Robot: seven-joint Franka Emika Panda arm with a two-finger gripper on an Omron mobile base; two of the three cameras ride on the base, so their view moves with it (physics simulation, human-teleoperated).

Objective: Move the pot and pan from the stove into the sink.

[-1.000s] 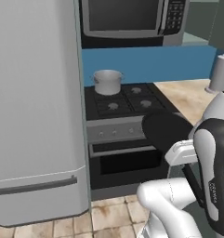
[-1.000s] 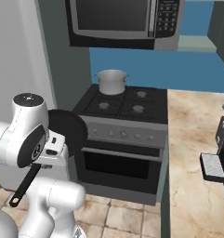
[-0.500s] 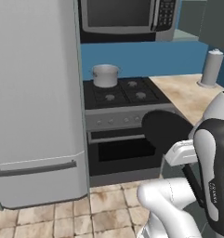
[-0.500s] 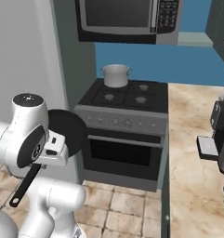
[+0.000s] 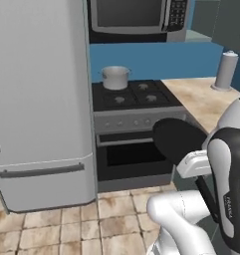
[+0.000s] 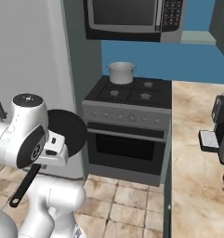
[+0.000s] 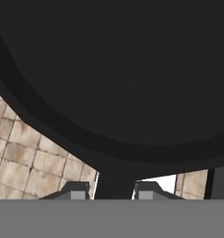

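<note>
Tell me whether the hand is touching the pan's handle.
Touching. In the hand view the hand has a fingertip on each side of the pan handle, with no gap.

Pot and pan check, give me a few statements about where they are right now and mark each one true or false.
1. The pot stands on a back burner of the stove. True.
2. The pan lies on the stove beside the pot. False: it is off the stove, held up in the air over the tiled floor.
3. The gripper is shut on the pan's handle. True: in the hand view the handle runs between the fingertips.
4. The pot is black and shallow. False: it is silver-grey with straight sides.
5. A microwave hangs above the stove. True.
</note>
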